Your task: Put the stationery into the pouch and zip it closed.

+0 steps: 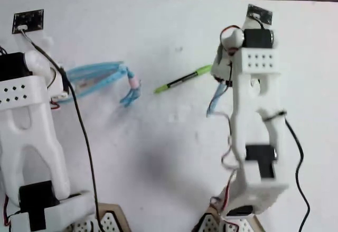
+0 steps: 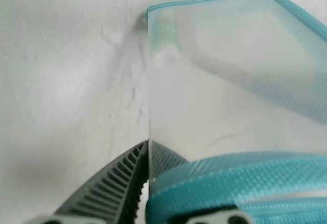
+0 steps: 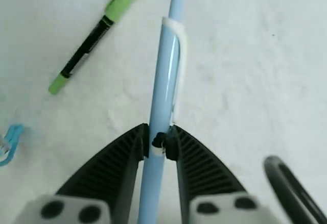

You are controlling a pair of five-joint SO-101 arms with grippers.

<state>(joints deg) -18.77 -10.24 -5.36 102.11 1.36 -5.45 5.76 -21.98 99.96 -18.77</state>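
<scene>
2 risks: the right tool (image 3: 157, 138), clamped low on the blue pen (image 3: 166, 76), may let it pivot past the pouch (image 1: 97, 77); the left tool (image 2: 148, 157), pinching the pouch's edge on the worktop (image 1: 158, 152), might slip. The green marker (image 1: 182, 79) lies loose between the arms.

Lighting: bright, even, diffuse.
The table (image 1: 158, 31) glows pale around the green pen (image 1: 182, 79), with a faint soft shadow toward the arm bases from it. Beside it the blue pen (image 3: 164, 91) throws a weak shadow, and light passes through the pouch (image 2: 230, 81).
</scene>
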